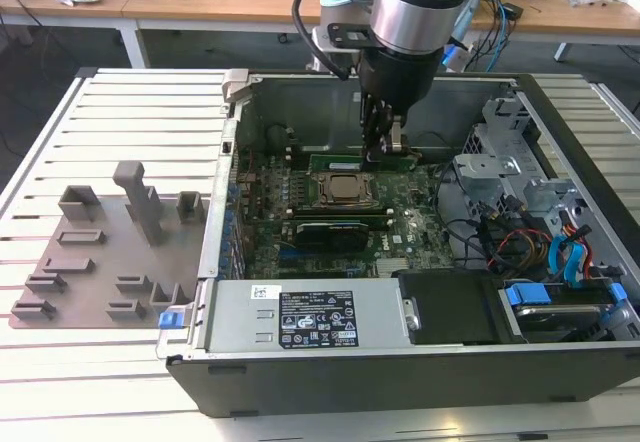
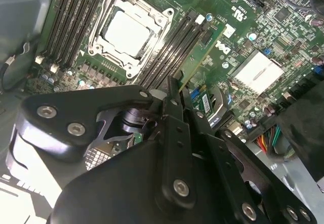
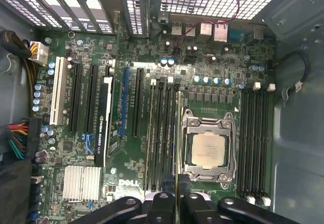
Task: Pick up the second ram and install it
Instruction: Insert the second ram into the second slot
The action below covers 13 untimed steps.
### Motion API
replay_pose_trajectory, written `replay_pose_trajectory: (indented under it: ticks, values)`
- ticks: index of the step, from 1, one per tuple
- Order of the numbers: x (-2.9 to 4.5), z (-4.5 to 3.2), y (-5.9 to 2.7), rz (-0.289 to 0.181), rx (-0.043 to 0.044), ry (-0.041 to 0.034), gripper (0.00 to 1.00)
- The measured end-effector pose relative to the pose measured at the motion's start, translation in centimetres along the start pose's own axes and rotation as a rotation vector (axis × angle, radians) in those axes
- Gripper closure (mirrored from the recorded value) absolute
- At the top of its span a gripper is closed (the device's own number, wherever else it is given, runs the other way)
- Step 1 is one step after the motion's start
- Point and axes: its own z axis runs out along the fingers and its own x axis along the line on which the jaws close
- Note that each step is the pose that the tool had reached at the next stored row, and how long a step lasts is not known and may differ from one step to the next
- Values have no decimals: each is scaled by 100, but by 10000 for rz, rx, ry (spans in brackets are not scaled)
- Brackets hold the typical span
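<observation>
Second ram (image 2: 205, 49): a long, thin green memory stick, held inside the open computer case (image 1: 215, 212) over the middle of the motherboard (image 3: 202, 62).

- Position: in the second wrist view it runs lengthwise along the bank of long black memory slots (image 3: 162, 133), just beside the processor socket (image 3: 205, 150). In the first wrist view I see it edge-on as a thin line between those slots and the socket. In the exterior view its green edge (image 1: 365, 159) shows level, close by the socket. I cannot tell whether it is clear of the slot or touching it; I judge it is not seated.
- Handling: I judge it light, stiff and fragile. It has a bare board, small chips and a contact edge that must stay untouched. I would take hold of it on the flat faces near mid-length, along the upper edge.
- Gripper (image 2: 177, 89): the fingers are pressed together on the stick, pinching its flat faces at one end of what shows in the second wrist view. The gripper (image 1: 383, 150) points straight down into the case.
- Nearby: a wider black card (image 3: 106, 122) stands in an expansion slot, apart from the stick. A grey fixture tray (image 1: 100, 252) lies outside the case, toward the exterior view's left.
</observation>
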Motion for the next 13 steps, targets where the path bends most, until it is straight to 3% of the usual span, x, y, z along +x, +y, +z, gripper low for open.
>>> replay_pose_trajectory:
  ticks: [2, 4, 8, 11, 13]
  values:
    - [2, 18, 5, -1, -1, 3, 86]
    - [8, 128, 6, 0, -1, 2, 86]
    - [10, 215, 21, -2, 0, -10, 86]
    - [22, 321, 36, -1, -1, -15, 86]
    - [38, 393, 42, 371, 18, -36, 86]
